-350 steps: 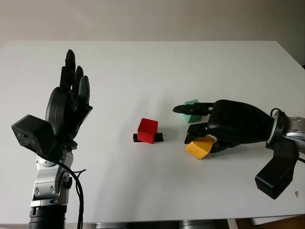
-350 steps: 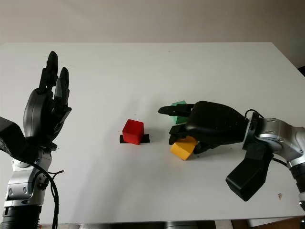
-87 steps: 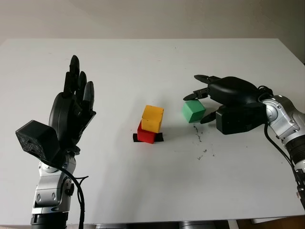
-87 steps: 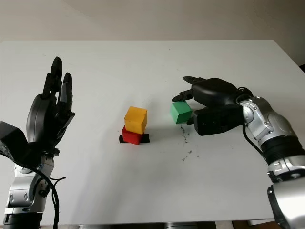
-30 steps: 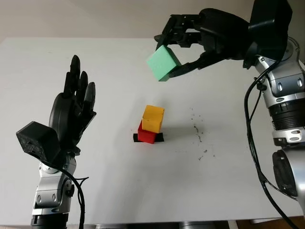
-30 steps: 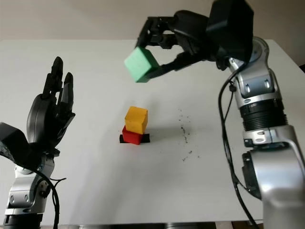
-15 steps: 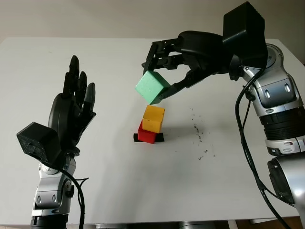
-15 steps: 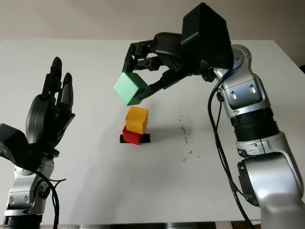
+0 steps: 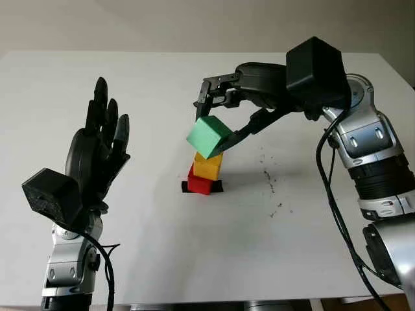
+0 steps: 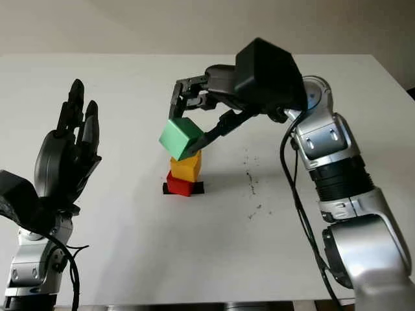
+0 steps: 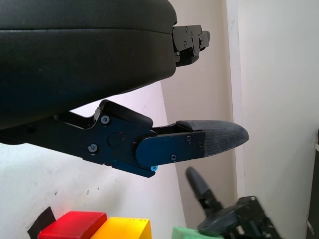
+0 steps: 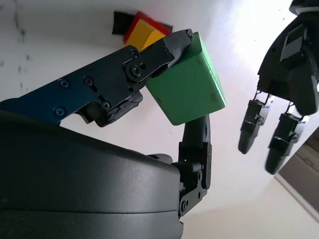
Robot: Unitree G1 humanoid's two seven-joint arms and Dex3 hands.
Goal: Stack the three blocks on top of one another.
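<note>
The green block (image 9: 209,137) looked light and rigid, a plain cube with flat faces that probably offered little friction, so opposite side faces seemed the sensible place to hold it, leaving its underside free to seat. It hung tilted, one corner low, just above the yellow block (image 9: 207,166); whether the two were touching could not be told from these views. The yellow block sat off-centre on the red block (image 9: 200,183), which stood on a small black marker (image 9: 187,187) on the white worktop (image 9: 194,259).

The right robot hand (image 9: 224,116) was closed around the green block, directly above the yellow block: fingers (image 12: 172,46) pressed one face while another finger (image 12: 198,135) braced the opposite face (a pinch rather than a full wrap). Given the tilt, the block would likely need levelling before release, or it might slide off and topple the short stack.

The left robot hand (image 9: 98,155) was raised well to the left of the red block, open and holding nothing.
</note>
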